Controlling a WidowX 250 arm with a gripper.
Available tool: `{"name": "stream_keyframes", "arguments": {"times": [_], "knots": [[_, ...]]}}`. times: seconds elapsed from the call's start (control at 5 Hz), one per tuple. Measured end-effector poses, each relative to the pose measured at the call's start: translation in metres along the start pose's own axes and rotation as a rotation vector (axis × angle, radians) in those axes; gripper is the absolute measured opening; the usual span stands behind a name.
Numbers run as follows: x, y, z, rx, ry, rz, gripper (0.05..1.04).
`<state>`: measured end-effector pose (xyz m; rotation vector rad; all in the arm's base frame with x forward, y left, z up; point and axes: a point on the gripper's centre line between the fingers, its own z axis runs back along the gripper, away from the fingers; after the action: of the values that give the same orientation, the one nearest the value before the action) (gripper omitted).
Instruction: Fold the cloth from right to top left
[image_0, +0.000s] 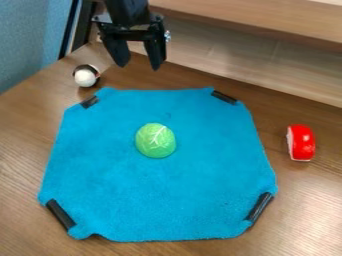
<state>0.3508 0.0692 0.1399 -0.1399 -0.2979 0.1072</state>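
The gripper (138, 64) hangs above the table just beyond the cloth's far edge, toward the upper left, with its two fingers apart and nothing between them. A blue cloth (167, 195) lies spread flat on the table, with a black strip at each of its four corners. On the cloth, a little above its middle, rests a green cabbage-like toy (155, 140). The gripper does not touch the cloth.
A white and dark round object (85, 76) sits by the cloth's upper left corner. To the right of the cloth is a red and white toy piece (301, 143). A wooden ledge (267, 25) runs along the back of the table (20, 150).
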Motion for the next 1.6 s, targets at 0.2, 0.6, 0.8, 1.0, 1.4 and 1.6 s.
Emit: {"name": "stream_keyframes", "arguments": {"times": [0.2, 0.6, 0.8, 1.0, 1.4, 1.6], "knots": [[-0.004, 0.001, -0.011, -0.005, 0.034, 0.010, 0.999], [-0.007, -0.052, -0.030, -0.023, 0.096, -0.102, 0.999], [-0.008, -0.076, -0.039, -0.035, 0.119, -0.146, 0.999], [-0.015, -0.107, -0.051, -0.059, 0.144, -0.197, 0.999], [-0.040, -0.163, -0.067, -0.106, 0.174, -0.297, 0.999], [-0.061, -0.183, -0.075, -0.108, 0.210, -0.345, 0.999]]}}
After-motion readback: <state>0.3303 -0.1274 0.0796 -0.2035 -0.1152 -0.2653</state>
